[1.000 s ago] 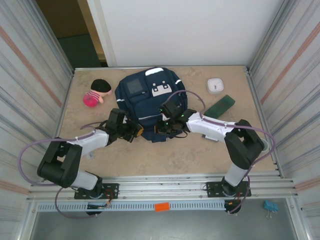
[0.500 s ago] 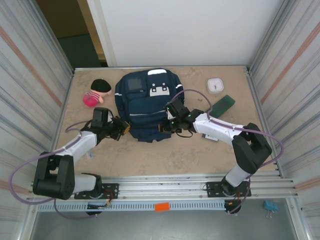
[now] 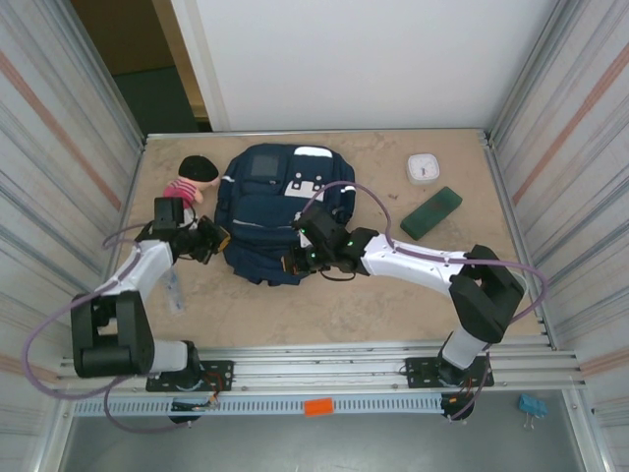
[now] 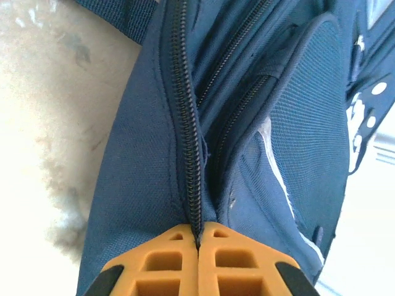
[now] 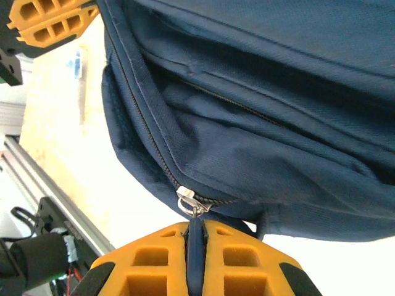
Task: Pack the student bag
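Observation:
The navy student bag [image 3: 275, 202] lies flat in the middle of the table, front pocket up. My left gripper [image 3: 218, 239] is at its left side, shut on the fabric edge along the black zipper [image 4: 191, 142], with the orange fingertips [image 4: 179, 246] pressed together. My right gripper [image 3: 295, 264] is at the bag's near edge. It is shut on the dark pull tab [image 5: 196, 237] that hangs from the metal zipper slider [image 5: 188, 200]. The left gripper [image 5: 52, 21] also shows at the top left of the right wrist view.
A pink doll with black hair [image 3: 189, 182] lies left of the bag. A white square object [image 3: 423, 167] and a dark green case [image 3: 430, 212] sit at the back right. A small clear object [image 3: 174, 292] lies by the left arm. Ribbed metal walls close both sides.
Both grippers have moved left, and the bag has slid left with them and turned a little. The right gripper has travelled left along the bag's near edge.

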You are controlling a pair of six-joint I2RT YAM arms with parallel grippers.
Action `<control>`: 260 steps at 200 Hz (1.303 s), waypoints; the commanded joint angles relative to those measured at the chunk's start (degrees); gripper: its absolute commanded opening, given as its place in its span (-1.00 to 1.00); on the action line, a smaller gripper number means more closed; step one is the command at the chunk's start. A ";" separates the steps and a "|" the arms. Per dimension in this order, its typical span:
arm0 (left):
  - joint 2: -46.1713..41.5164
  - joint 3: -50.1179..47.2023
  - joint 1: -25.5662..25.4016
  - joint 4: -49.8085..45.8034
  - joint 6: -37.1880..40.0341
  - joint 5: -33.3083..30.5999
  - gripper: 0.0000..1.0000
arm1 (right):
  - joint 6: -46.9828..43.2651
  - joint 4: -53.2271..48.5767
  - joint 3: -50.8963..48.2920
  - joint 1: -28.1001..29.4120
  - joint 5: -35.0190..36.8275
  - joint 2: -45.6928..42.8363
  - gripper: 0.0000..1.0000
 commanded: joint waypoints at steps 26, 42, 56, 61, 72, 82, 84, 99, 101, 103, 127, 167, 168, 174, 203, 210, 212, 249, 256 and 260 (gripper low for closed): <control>-1.52 5.95 1.44 -3.69 6.13 -1.39 -0.47 | 0.55 -1.77 -0.81 -2.20 1.10 0.67 -1.00; -6.93 1.67 1.22 -3.72 2.55 2.44 -0.12 | -0.24 -1.69 0.45 -2.07 0.42 1.47 -1.00; -12.87 -2.75 -0.19 -3.99 -1.66 3.79 0.01 | -0.43 -0.87 1.04 -1.98 -0.56 2.17 -1.00; -15.02 -4.32 -1.38 -3.89 -3.29 3.51 0.06 | -0.40 -0.59 1.01 -1.99 -0.82 2.37 -1.00; -19.21 -7.02 -4.64 -4.04 -7.10 2.06 0.12 | -0.43 -0.27 1.23 -1.90 -1.38 2.73 -1.00; -22.00 -9.29 -8.19 -3.40 -11.68 0.24 0.15 | -0.69 -0.58 1.53 -1.74 -1.59 2.97 -1.00; -22.45 -9.76 -8.89 -3.16 -12.64 -0.13 0.15 | -0.78 -0.73 1.60 -1.68 -1.52 2.99 -1.00; -24.65 -12.40 -14.25 0.15 -19.49 -2.81 0.17 | -1.48 -1.48 1.89 -1.41 -1.63 3.07 -1.00; -24.83 -12.65 -15.02 0.81 -20.22 -3.02 0.18 | -1.57 -1.57 1.85 -1.41 -1.60 3.04 -1.00; -24.81 -12.94 -15.70 1.43 -21.00 -3.44 0.18 | -1.63 -1.59 1.79 -1.38 -1.59 2.95 -1.00; -22.87 -13.55 -21.34 7.36 -26.40 -6.61 0.22 | -2.09 -2.04 1.38 -1.33 -1.64 2.64 -1.00; -14.28 -12.53 -24.87 17.92 -31.39 -5.31 0.23 | -2.10 -1.62 0.90 -0.68 -1.44 2.29 -1.00; -14.18 -12.46 -24.92 18.06 -31.48 -5.38 0.23 | -2.10 -1.61 0.87 -0.68 -1.43 2.32 -1.00; -12.94 -12.11 -25.37 18.94 -31.95 -5.54 0.23 | -2.01 -1.50 0.71 -0.54 -1.41 2.34 -1.00; -9.44 -10.85 -26.73 19.78 -32.64 -7.23 0.21 | -1.86 -0.98 0.57 -0.26 -1.31 2.31 -1.00; -8.99 -10.96 -26.82 19.54 -33.25 -7.79 0.20 | -1.84 -0.88 0.58 -0.21 -1.25 2.34 -1.00; -8.81 -10.93 -26.82 19.41 -33.37 -7.98 0.19 | -1.83 -0.91 0.53 -0.16 -1.31 2.35 -1.00; -6.04 -9.17 -27.39 17.36 -32.75 -10.20 -0.11 | -1.94 -0.67 0.44 -0.06 -0.92 1.87 -1.00; -5.30 -9.16 -27.44 17.36 -32.55 -9.78 -0.24 | -2.01 -0.70 0.31 -0.12 -0.85 1.66 -1.00; -5.03 -9.24 -27.44 17.40 -32.44 -9.64 -0.33 | -2.01 -0.74 0.23 -0.16 -0.75 1.55 -1.00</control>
